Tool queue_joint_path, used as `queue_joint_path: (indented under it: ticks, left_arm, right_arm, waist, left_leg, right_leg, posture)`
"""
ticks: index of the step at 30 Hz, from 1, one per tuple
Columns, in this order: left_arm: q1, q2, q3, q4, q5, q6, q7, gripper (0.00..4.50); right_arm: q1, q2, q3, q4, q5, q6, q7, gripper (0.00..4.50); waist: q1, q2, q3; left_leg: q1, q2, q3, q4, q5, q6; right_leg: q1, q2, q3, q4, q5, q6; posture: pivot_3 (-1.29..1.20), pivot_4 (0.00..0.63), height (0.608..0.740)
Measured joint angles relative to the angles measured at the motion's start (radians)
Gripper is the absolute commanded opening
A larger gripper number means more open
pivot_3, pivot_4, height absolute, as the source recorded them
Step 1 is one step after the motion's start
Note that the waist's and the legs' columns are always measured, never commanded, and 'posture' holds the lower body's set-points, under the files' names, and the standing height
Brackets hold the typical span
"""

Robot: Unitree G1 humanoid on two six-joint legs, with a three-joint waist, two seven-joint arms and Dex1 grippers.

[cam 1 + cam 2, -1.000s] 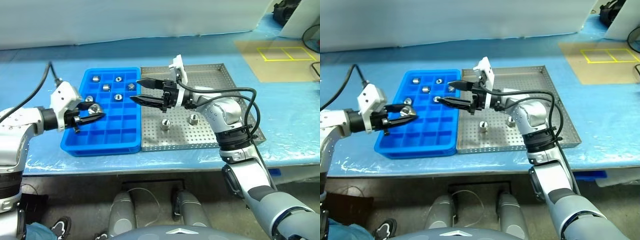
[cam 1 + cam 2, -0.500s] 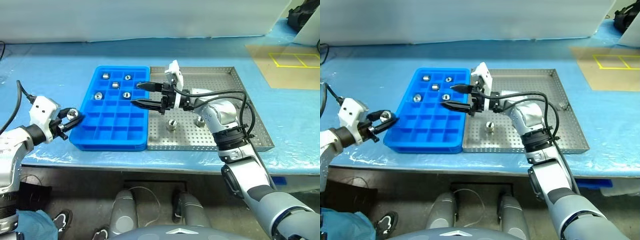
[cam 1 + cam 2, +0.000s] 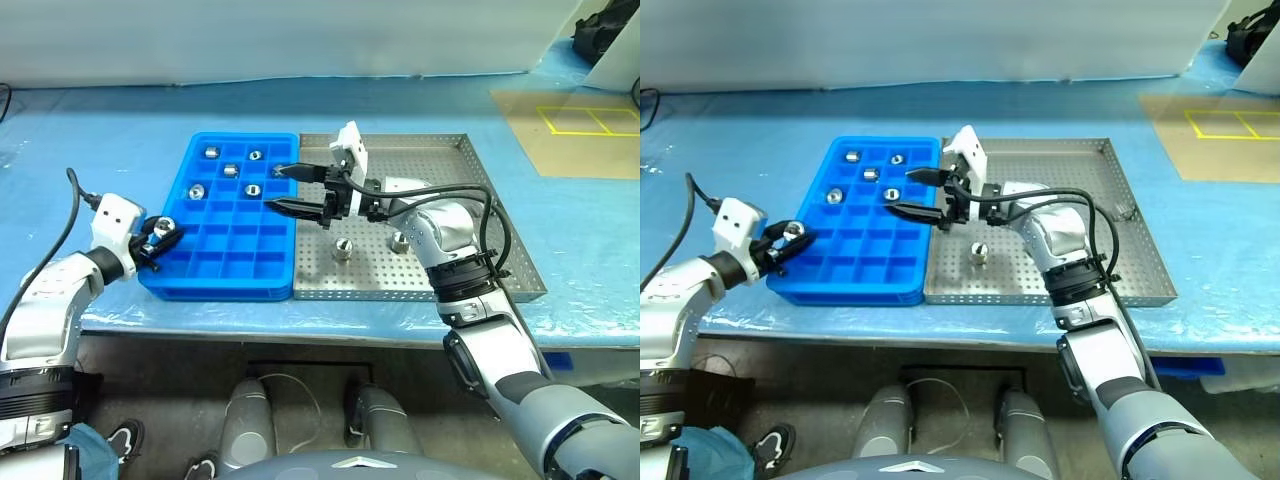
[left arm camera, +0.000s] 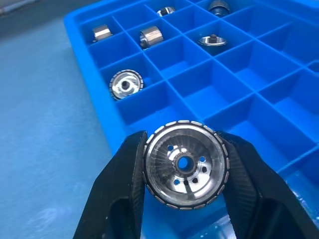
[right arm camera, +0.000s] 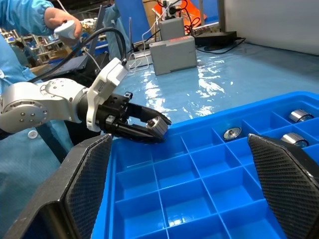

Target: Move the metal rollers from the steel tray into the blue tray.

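The blue tray (image 3: 215, 291) lies left of the steel tray (image 3: 480, 175), the two side by side. Several metal rollers (image 3: 231, 169) sit in the blue tray's far compartments. Two more rollers (image 3: 343, 249) stand on the steel tray, the other one (image 3: 400, 240) partly behind my right arm. My left gripper (image 3: 160, 238) hangs at the blue tray's near left edge, shut on a shiny roller (image 4: 185, 172) held between its black fingers (image 4: 124, 184). My right gripper (image 3: 272, 188) hovers over the seam between the trays, pointing left, open and empty.
The table is covered with blue sheet, and its front edge runs just before the trays. A brown mat with yellow taped squares (image 3: 580, 118) lies at the far right. In the right wrist view a person in blue (image 5: 30, 20) stands to the left of a grey box (image 5: 174, 49).
My left gripper, still holding the roller, drew back from over the blue tray's left compartments to its near left edge and sank lower. The right gripper stayed put. The camera shifted.
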Motion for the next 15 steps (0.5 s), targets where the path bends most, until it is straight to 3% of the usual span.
queue_joint_path:
  ticks: [3,10,15]
  left_arm:
    - [-0.015,-0.009,-0.003,0.020,-0.001,0.004,0.015,1.73]
    - [-0.059,-0.020,-0.002,0.061,-0.015,0.014,0.056,4.00]
    - [-0.112,-0.034,-0.006,0.068,-0.016,0.012,0.083,4.00]
  right_arm:
    - [0.008,-0.008,0.000,-0.004,-0.009,-0.003,-0.001,4.50]
    - [0.033,-0.011,0.000,-0.038,-0.018,-0.007,-0.023,4.50]
    - [0.035,-0.012,0.000,-0.043,-0.018,-0.007,-0.039,4.50]
  waist:
    - [-0.001,0.000,0.000]
    - [-0.001,0.000,0.000]
    - [-0.001,0.000,0.000]
  left_leg:
    - [0.000,0.000,0.000,0.000,0.000,0.000]
    - [0.000,0.001,0.000,0.000,0.000,-0.001]
    - [0.000,0.001,0.000,0.000,0.001,-0.001]
  right_leg:
    - [0.000,0.000,0.000,0.000,-0.001,0.001]
    - [0.000,0.001,0.000,0.000,-0.001,0.002]
    - [0.000,0.001,0.000,0.000,-0.001,0.001]
  posture:
    - [0.03,0.150,0.740]
    - [0.01,0.150,0.740]
    - [-0.02,0.150,0.740]
